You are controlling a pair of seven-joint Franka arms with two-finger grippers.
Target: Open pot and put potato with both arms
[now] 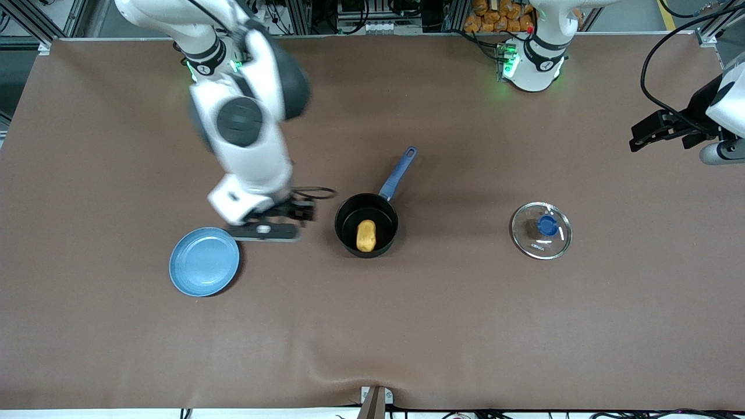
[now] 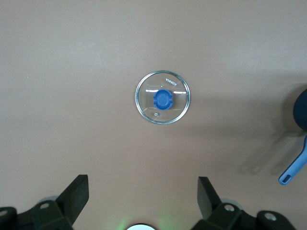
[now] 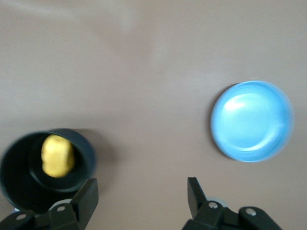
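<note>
The black pot (image 1: 349, 216) with its blue handle (image 1: 398, 173) stands uncovered mid-table. The yellow potato (image 1: 366, 235) lies inside it. The glass lid with a blue knob (image 1: 541, 230) lies flat on the table toward the left arm's end. My right gripper (image 1: 285, 216) hangs open and empty over the table between the plate and the pot; its wrist view shows its open gripper (image 3: 142, 191), the pot (image 3: 19, 191) and the potato (image 3: 57, 155). My left gripper (image 1: 655, 129) is raised high at the left arm's end, open (image 2: 143, 191) and empty, with the lid (image 2: 163, 97) below it.
A light-blue plate (image 1: 204, 261) lies bare toward the right arm's end, beside my right gripper; it also shows in the right wrist view (image 3: 252, 120). The brown table mat (image 1: 372, 326) has a small ridge at its front edge. Cables and rails run along the arms' bases.
</note>
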